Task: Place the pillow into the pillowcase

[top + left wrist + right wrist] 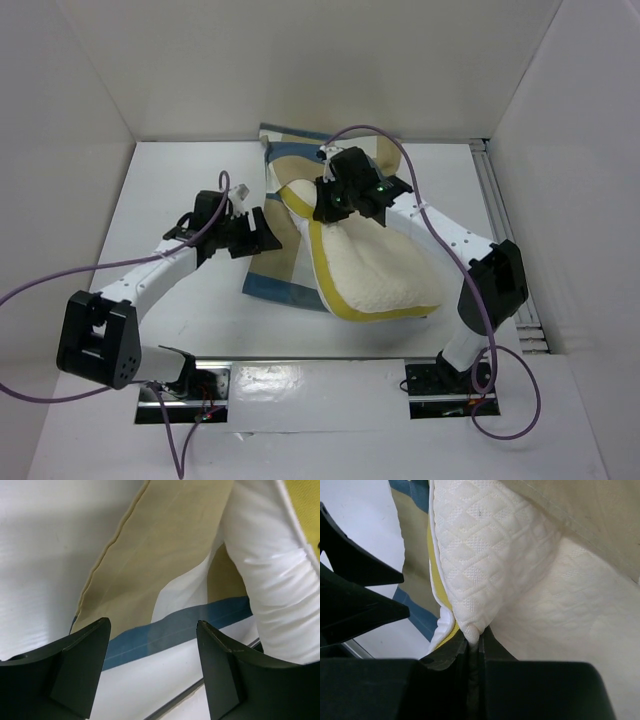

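The cream pillow [380, 275] with a yellow edge lies mid-table, partly on the blue, tan and white checked pillowcase [278, 270]. My right gripper [327, 207] is shut on a pinch of the pillow's far left corner [475, 630], held up by the case's tan fabric [600, 520]. My left gripper [272, 238] is open and empty, just left of the pillow. Its jaws hover over the case's blue stripe [175, 630] and tan square [165, 545], with the pillow [270, 580] to its right. The left gripper's fingers [355, 595] show at the left of the right wrist view.
White walls enclose the table on the left, back and right. A metal rail [500, 200] runs along the right side. The arm bases stand on metal plates [250, 385] at the near edge.
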Tool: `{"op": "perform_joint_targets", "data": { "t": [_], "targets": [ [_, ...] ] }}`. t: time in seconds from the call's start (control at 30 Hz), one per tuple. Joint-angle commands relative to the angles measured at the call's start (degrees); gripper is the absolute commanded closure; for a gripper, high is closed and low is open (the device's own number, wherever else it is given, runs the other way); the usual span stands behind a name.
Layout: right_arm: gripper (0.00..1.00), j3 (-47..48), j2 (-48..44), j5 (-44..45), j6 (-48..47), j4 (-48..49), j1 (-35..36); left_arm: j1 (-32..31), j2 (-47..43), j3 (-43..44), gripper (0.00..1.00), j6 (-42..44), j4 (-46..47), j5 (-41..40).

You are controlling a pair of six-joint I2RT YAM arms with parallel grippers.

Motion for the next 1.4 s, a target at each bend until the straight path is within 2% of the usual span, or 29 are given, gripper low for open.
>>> {"op": "perform_joint_targets", "data": {
  "t": [0.0, 0.13, 0.27, 0.4, 0.47, 0.5, 0.6, 0.73, 0.8, 0.87, 0.9, 0.93, 1.0, 1.07, 1.2, 1.23, 1.3, 1.33, 1.37],
  "targets": [
    [1.0, 1.29, -1.33, -3.11, -1.01, 2.69, 0.38, -0.5, 1.09, -0.87, 0.18, 0.86, 6.14, -1.53],
    [1.0, 1.29, -1.33, -3.64, -1.53, 2.08, 0.38, -1.64, 1.98, -0.25, 0.19, 0.25, 6.66, -6.98],
    [1.0, 1.29, -1.85, -4.16, -1.53, 2.08, -0.15, -3.66, 0.93, -0.25, 0.19, 0.25, 4.48, -16.72],
    [1.0, 1.29, -1.85, -4.69, -1.53, 1.55, -0.15, -4.9, -0.48, -0.25, 0.18, 0.77, 4.37, -20.25],
    [1.0, 1.29, -2.38, -5.31, -1.53, 1.55, -0.15, -6.3, 1.7, -0.25, 0.18, 0.77, 4.91, -21.75],
    [1.0, 1.29, -2.38, -5.31, -1.53, 1.55, -0.15, -6.31, 4.76, 0.62, 0.18, -0.01, 4.91, -25.06],
    [1.0, 1.9, -1.85, -5.83, -2.06, 1.03, -0.15, -6.83, 10.04, 2.21, 0.19, -0.02, 6.47, -25.1],
    [1.0, 2.44, -1.85, -6.45, -2.59, -0.3, -0.67, -8.15, 10.07, 0.19, 0.19, 0.51, 12.45, -21.77],
    [1.0, 2.44, -1.85, -6.45, -2.59, -0.3, -0.68, -8.15, 9.28, -1.22, 0.21, 0.51, 15.96, -17.39],
    [1.0, 2.44, -1.85, -5.75, -2.59, -0.3, -0.68, -8.15, 8.05, -2.36, 0.47, 1.21, 17.2, -13.6],
    [1.0, 2.44, -1.85, -5.74, -2.59, -0.3, -1.29, -8.15, 6.13, -2.36, 0.63, 1.21, 18.25, -9.49],
    [1.0, 2.44, -1.85, -5.74, -1.8, -0.3, -1.29, -7.63, 4.98, -3.23, 0.98, -0.01, 18.26, -7.19],
    [1.0, 2.44, -0.54, -4.17, -0.4, 0.22, -1.29, -7.62, 1.21, -4.11, 1.0, -3.25, 18.79, -2.01],
    [1.0, 3.22, 0.69, -2.68, 0.39, 0.23, -1.29, -7.62, -2.13, -5.35, 1.0, -5.63, 19.4, -0.23],
    [1.0, 8.48, 5.25, 8.71, 1.45, -1.08, -1.29, -7.62, -10.32, -8.0, 1.0, -10.38, 22.4, 6.17],
    [1.0, 13.98, 7.7, 10.93, 1.45, -3.52, -1.29, -7.1, -10.85, -6.68, 1.0, -10.39, 21.53, 10.89],
    [1.0, 21.38, 9.74, 15.59, 0.4, -6.17, -1.29, -7.1, -11.72, -3.09, 1.0, -12.23, 22.56, 14.44],
    [1.0, 29.25, 10.36, 19.88, -0.21, -7.32, -1.29, -8.14, -12.51, -2.46, 1.0, -13.45, 24.14, 16.02],
    [1.0, 33.25, 10.97, 21.83, -1.0, -9.42, -1.29, -8.67, -13.31, -1.84, 1.0, -15.99, 25.72, 18.47]
  ]
}}
